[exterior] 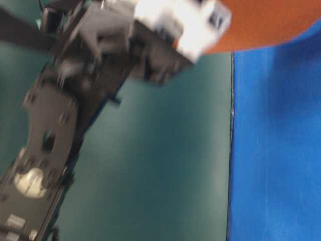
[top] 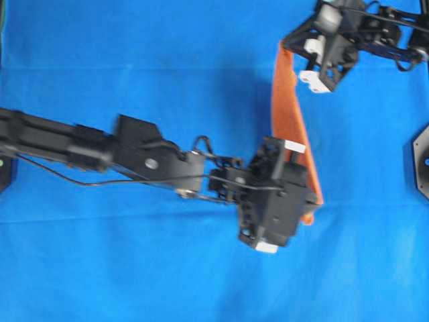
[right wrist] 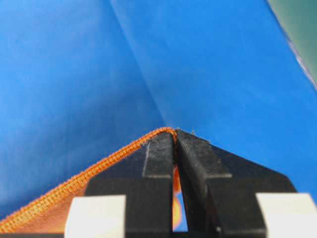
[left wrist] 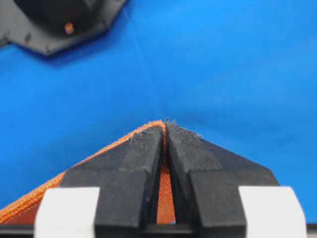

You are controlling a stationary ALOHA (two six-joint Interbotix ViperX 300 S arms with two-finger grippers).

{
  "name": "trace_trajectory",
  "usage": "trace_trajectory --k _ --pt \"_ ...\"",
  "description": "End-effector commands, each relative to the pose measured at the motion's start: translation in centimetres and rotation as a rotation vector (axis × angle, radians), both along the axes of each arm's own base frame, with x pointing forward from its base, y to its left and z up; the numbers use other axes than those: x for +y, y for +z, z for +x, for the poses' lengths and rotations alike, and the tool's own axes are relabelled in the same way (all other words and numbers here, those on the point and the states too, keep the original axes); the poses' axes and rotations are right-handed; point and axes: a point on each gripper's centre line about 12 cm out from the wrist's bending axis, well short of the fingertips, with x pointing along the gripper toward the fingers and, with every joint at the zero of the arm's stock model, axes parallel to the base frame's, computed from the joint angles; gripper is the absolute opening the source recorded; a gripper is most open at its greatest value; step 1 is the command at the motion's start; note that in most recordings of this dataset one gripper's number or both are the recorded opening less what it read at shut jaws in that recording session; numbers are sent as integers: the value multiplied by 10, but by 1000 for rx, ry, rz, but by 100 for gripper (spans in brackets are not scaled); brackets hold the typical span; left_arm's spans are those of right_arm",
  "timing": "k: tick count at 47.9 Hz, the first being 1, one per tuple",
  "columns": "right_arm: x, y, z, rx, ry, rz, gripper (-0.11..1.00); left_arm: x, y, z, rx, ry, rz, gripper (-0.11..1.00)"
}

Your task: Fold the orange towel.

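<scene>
The orange towel point(top: 287, 114) hangs lifted off the blue cloth, stretched as a narrow band between my two grippers in the overhead view. My left gripper point(top: 310, 201) is shut on its near corner. In the left wrist view the hem point(left wrist: 99, 153) runs out to the left of the pinched corner, and my left gripper point(left wrist: 165, 130) has orange cloth between its fingers. My right gripper point(top: 287, 48) is shut on the far corner. Its wrist view shows the stitched hem point(right wrist: 99, 166) curling over the tip of my right gripper point(right wrist: 176, 135). At table level a piece of towel point(exterior: 271, 22) shows at the top.
The blue cloth point(top: 134, 261) covers the table under both arms. A black hexagonal base point(top: 419, 161) sits at the right edge, also seen as a black base point(left wrist: 54, 25) in the left wrist view. The green floor point(exterior: 165, 165) lies beyond the table's edge.
</scene>
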Motion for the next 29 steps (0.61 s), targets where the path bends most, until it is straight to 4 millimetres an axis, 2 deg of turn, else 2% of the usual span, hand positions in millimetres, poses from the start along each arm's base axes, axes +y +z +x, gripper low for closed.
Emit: trace_trajectory --k 1,7,14,22,29 --pt "-16 14 -19 -33 -77 -17 3 -28 27 11 -84 -47 -11 1" --pt "-14 8 -23 9 -79 6 3 -27 22 16 -74 -42 -15 1" --pt "-17 -1 -16 37 -75 22 3 -25 12 7 -13 -30 -29 1" --pt "-21 -13 12 47 -42 28 3 -24 -9 -18 76 -29 -25 1" --pt "-22 -21 44 42 2 26 3 -20 -31 -48 163 -10 -46 1"
